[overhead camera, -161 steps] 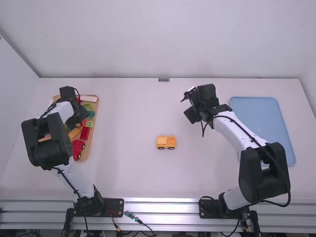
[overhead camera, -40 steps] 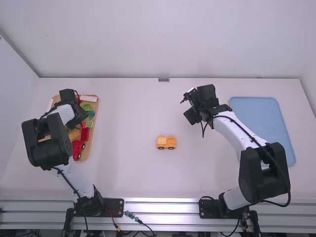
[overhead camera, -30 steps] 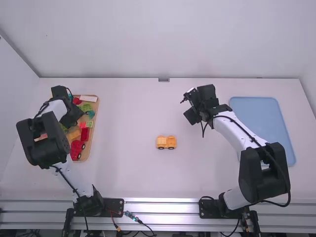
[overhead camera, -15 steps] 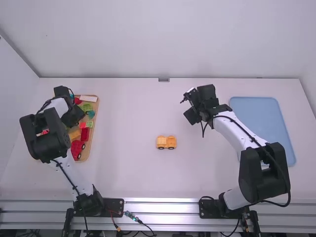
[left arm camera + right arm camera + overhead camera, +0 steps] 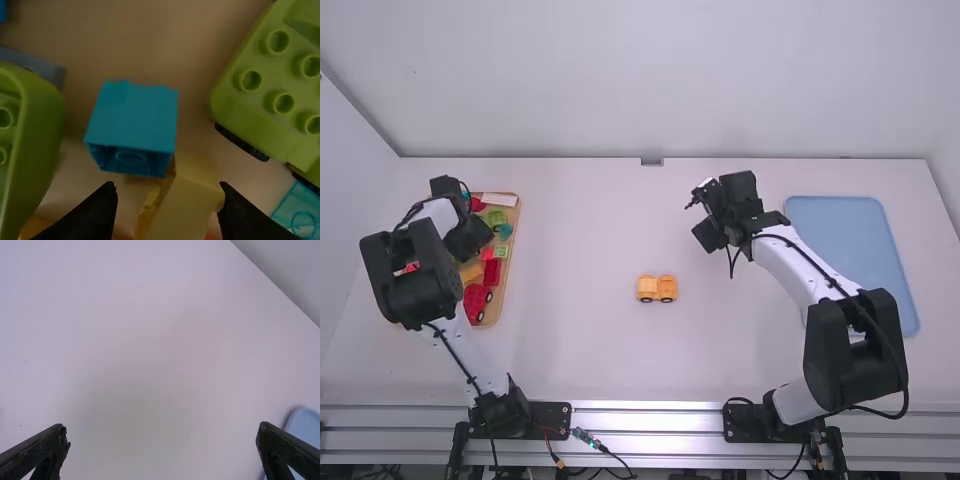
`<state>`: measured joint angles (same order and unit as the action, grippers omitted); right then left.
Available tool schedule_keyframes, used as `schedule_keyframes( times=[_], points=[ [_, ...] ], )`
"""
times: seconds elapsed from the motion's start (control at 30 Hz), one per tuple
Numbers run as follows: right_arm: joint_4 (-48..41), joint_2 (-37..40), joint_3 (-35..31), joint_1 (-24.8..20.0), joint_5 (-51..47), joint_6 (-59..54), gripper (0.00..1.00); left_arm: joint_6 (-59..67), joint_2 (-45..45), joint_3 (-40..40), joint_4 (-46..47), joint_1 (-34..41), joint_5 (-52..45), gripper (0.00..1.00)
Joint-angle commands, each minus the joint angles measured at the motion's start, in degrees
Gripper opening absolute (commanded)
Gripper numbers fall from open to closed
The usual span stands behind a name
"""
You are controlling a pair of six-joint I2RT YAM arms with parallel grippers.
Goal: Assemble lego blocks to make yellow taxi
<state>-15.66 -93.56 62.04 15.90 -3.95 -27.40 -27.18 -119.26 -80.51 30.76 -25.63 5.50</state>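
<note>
The jaws of left gripper (image 5: pixel 468 236) are well apart, with yellow block (image 5: pixel 187 205) seen between, not clamped; those of right gripper (image 5: pixel 712 232) are wide apart and empty. The yellow-orange wheeled block vehicle (image 5: pixel 657 288) rests on white table (image 5: pixel 580 230), between the arms

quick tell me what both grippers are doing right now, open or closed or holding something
Left gripper: open, with a yellow block between its fingers, not clamped.
Right gripper: open wide, holding nothing.
</note>
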Motion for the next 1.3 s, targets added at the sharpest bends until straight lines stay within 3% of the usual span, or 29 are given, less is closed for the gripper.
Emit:
schedule_keyframes(
  times=[0.0,0.3,0.57,0.93,1.27],
  points=[
    [-0.2,0.2,0.9,-0.1,0.1,0.1,0.99,1.2,-0.5,-0.4,0.7,0.3,-1.4,0.55],
    [-0.3,0.2,0.9,-0.1,0.0,0.2,0.99,5.0,-0.5,-0.4,-0.2,0.3,-4.4,0.54],
    [-0.3,0.2,0.9,-0.1,0.1,0.2,0.99,7.8,-0.5,-0.4,0.3,0.3,-4.3,0.43],
    [-0.9,0.2,0.9,-0.1,0.0,0.1,0.99,7.5,-0.6,3.3,-5.4,0.1,-1.9,0.49],
    [-0.9,0.2,0.9,-0.1,0.0,0.1,0.99,7.3,-0.6,3.3,-5.2,0.5,-2.0,0.37]
  ],
)
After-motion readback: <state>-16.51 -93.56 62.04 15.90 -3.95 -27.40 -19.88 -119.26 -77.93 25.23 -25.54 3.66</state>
